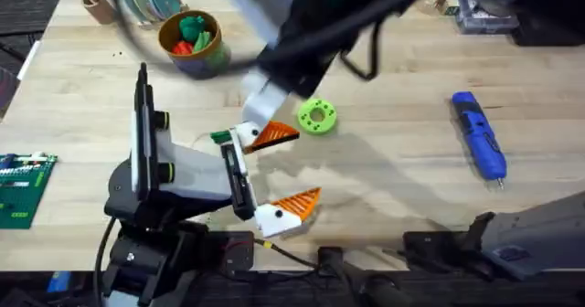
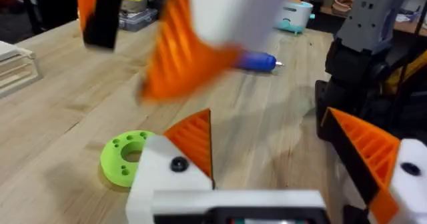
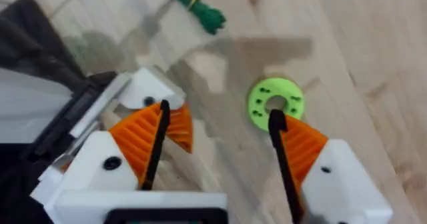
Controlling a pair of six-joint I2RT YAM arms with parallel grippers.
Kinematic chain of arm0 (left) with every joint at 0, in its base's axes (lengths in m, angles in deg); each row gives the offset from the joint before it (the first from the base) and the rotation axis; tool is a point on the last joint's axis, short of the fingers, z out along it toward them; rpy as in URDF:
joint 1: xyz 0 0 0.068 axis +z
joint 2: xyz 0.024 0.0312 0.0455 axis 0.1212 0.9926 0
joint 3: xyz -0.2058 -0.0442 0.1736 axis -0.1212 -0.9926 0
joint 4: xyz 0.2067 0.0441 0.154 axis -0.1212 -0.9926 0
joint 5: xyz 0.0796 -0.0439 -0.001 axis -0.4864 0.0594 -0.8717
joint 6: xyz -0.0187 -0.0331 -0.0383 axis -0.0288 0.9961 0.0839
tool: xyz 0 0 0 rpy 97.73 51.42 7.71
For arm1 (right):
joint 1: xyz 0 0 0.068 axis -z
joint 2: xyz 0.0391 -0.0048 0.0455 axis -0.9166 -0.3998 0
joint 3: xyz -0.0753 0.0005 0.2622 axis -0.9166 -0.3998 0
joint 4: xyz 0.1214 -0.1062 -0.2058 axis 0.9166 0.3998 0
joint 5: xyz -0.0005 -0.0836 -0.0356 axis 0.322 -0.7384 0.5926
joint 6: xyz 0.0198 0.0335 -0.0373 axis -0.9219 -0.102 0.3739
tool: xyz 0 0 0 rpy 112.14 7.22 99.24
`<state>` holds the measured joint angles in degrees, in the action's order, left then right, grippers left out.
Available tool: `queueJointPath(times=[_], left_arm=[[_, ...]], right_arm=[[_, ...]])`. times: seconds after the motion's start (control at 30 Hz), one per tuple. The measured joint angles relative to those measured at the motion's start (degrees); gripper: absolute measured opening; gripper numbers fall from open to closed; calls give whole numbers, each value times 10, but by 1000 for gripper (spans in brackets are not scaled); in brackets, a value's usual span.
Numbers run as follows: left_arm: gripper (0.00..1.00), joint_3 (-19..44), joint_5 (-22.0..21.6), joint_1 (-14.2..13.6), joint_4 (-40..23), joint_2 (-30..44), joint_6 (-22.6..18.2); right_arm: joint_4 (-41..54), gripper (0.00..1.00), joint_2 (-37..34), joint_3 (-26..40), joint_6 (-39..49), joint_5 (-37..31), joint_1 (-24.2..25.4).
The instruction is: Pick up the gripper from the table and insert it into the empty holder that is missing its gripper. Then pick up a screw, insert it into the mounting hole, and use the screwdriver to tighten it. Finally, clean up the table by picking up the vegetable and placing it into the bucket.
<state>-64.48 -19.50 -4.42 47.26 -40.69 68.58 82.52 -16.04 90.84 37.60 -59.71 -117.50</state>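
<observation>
**Two hands meet over the orange fingertip**

Light butcher-block planks form the worktop (image 1: 411,188). Seen from overhead, the left hand (image 1: 285,172) lies near the worktop's middle. Its two white fingers are spread wide apart, with nothing between them. The finger on its 12 o'clock side is the white holder (image 1: 245,135), and an orange fingertip wedge (image 1: 274,138) sits against it. Whether the wedge is fully seated cannot be told.

The right arm reaches across from 1 o'clock. In its wrist view the right hand (image 3: 220,124) hovers with its fingers parted and clasping nothing. One of its orange pads (image 3: 137,141) is just beside the wedge (image 3: 180,127) and the holder (image 3: 147,94).

A green ring-shaped disc (image 1: 316,117) lies just beside the wedge, toward 2 o'clock. The dark-green vegetable (image 1: 219,138) lies on the worktop, touching or nearly touching the holder's 9 o'clock side. The bucket (image 1: 192,37) stands at 11 o'clock, with rounded green and red toys (image 1: 190,31) inside it. The blue screwdriver (image 1: 480,133) lies well apart at 3 o'clock.
</observation>
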Motion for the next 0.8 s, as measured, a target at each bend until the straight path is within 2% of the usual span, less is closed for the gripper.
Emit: queueJointPath(times=[0.33, 0.57, 0.6, 0.63, 0.8], left_arm=[[993, 0, 0, 0, 0, 0, 0], [988, 0, 0, 0, 0, 0, 0], [949, 0, 0, 0, 0, 0, -2], [865, 0, 0, 0, 0, 0, -1], [116, 0, 0, 0, 0, 0, -2]], right_arm=[[41, 939, 74, 3, -42, -9, 148], [92, 941, 133, 4, -66, -12, 269], [104, 941, 142, 4, -67, -13, 288], [113, 940, 148, 5, -68, -13, 302], [158, 940, 179, 6, -70, -13, 383]])
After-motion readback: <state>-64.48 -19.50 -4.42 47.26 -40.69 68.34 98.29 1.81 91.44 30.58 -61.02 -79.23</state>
